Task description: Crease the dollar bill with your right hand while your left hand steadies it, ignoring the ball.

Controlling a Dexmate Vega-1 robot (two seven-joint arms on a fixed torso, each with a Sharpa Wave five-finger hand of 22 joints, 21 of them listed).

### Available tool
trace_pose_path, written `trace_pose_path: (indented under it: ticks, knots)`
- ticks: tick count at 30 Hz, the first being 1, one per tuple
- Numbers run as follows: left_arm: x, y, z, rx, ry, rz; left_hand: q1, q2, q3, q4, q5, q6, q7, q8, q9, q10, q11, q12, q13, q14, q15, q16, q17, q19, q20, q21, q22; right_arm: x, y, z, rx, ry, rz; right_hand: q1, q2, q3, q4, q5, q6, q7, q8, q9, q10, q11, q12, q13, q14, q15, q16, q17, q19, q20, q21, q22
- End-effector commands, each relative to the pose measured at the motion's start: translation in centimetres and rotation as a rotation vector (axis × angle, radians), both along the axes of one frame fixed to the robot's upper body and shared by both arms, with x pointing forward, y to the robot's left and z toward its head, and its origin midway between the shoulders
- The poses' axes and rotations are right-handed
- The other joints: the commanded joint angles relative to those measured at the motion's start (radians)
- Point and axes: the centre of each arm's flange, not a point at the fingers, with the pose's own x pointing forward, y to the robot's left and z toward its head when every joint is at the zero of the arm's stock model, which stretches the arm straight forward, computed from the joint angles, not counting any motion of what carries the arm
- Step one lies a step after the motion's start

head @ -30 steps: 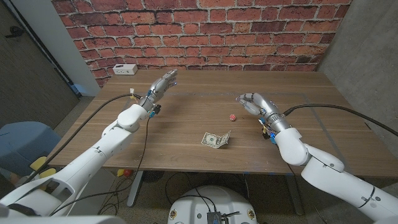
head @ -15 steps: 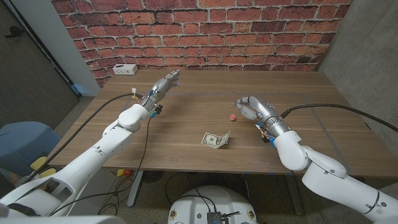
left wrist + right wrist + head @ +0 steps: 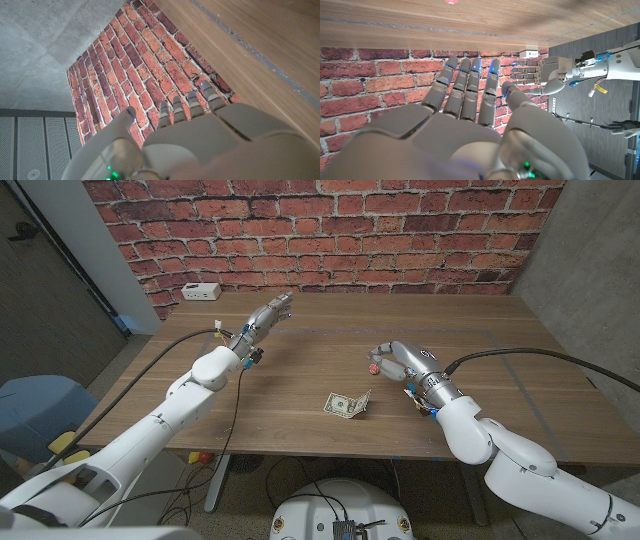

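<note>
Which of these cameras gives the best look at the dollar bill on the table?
The head view. It looks down on the whole table and shows the dollar bill lying near the front edge, one end turned up, with neither hand touching it. I cannot find the bill in either wrist picture; the right wrist view catches the small red ball instead.

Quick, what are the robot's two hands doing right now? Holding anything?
Left hand: open, fingers straight, holding nothing.
Right hand: open, holding nothing, close by the ball.
</note>
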Motion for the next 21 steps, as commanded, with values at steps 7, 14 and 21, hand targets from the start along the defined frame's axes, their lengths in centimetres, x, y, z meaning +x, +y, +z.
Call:
trace_pose_path:
  ticks: [7, 14, 21]
  knots:
    - [0.1, -0.8, -0.2, 0.014, 0.011, -0.018, 0.014, 0.029, 0.011, -0.003, -0.005, 0.01, 0.001, -0.005, 0.005, 0.006, 0.004, -0.006, 0.006, 0.005, 0.003, -0.004, 0.004, 0.004, -0.001, -0.001, 0.005, -0.5, 2.1, -1.9, -0.088, 0.018, 0.03, 0.014, 0.004, 0.013, 0.005, -0.002, 0.028, 0.001, -0.001, 0.004, 0.027, -0.002, 0.008, 0.005, 0.024, -0.002, 0.01, 0.006, 0.017, -0.002, 0.007, 0.004]
    - [-0.1, -0.9, -0.2, 0.012, 0.007, -0.017, 0.015, 0.028, 0.013, -0.002, -0.006, 0.011, 0.001, -0.006, 0.005, 0.007, 0.004, -0.008, 0.006, 0.006, 0.003, -0.005, 0.004, 0.005, -0.003, -0.002, 0.005, -0.6, 2.5, -2.3, -0.103, 0.022, 0.038, 0.015, 0.003, 0.015, 0.008, -0.003, 0.045, 0.001, -0.003, 0.005, 0.044, -0.008, 0.01, 0.005, 0.04, -0.006, 0.016, 0.01, 0.021, -0.003, 0.007, 0.005]
    - [-0.1, -1.1, -0.2, 0.013, 0.007, -0.02, 0.015, 0.028, 0.015, -0.002, -0.007, 0.012, 0.001, -0.007, 0.005, 0.007, 0.003, -0.01, 0.006, 0.007, 0.003, -0.006, 0.004, 0.007, -0.003, -0.002, 0.005, -0.5, 2.9, -3.0, -0.122, 0.037, 0.037, 0.016, 0.004, 0.014, 0.011, -0.004, 0.068, 0.003, -0.002, 0.005, 0.062, 0.007, 0.012, 0.005, 0.054, -0.007, 0.023, 0.016, 0.026, -0.004, 0.008, 0.005]
